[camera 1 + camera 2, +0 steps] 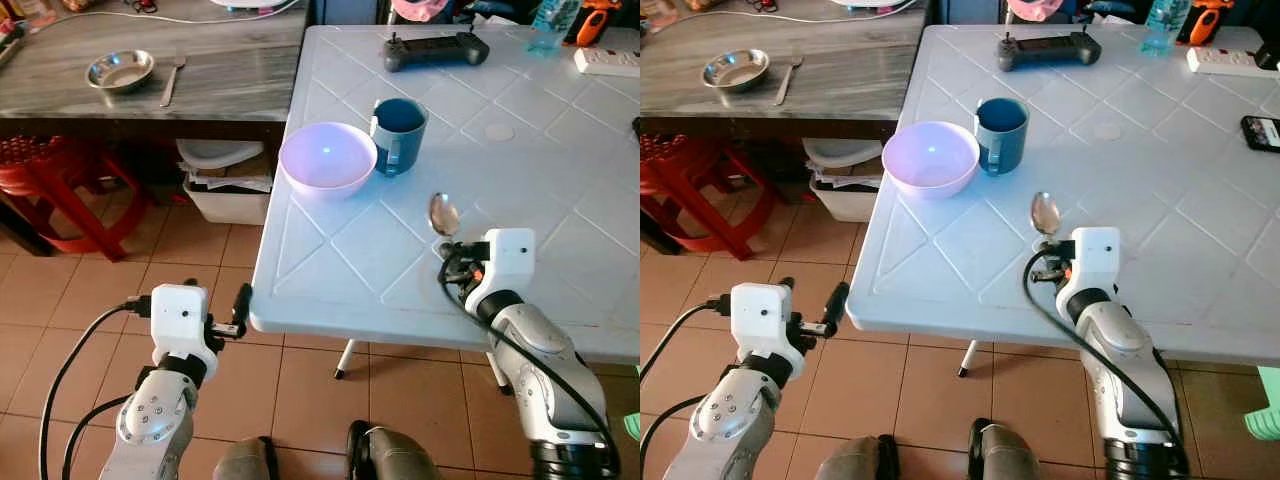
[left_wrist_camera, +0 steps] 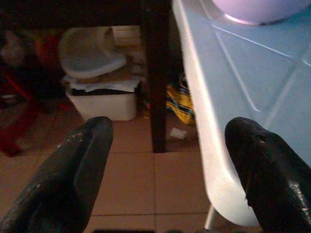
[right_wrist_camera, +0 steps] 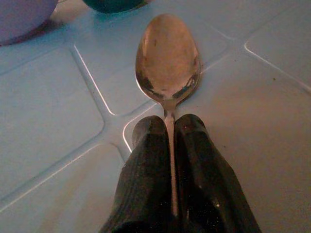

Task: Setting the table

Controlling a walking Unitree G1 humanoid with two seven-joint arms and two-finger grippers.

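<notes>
Right gripper (image 3: 170,145) clamped tight on the spoon (image 3: 167,58) handle, bowl end low over the white table (image 1: 560,190), near the lilac bowl (image 1: 327,157) and blue mug (image 1: 399,134). Left gripper (image 2: 170,165) spread wide, nothing held, beside the table edge.

Stood on a terracotta tiled floor (image 1: 300,380): a white plastic desk (image 1: 560,180) with a diamond-patterned top, beside a grey wood-grain desk (image 1: 230,70). Beneath the latter, a red plastic stool (image 1: 60,180) and a white lidded bin (image 1: 225,185).
</notes>
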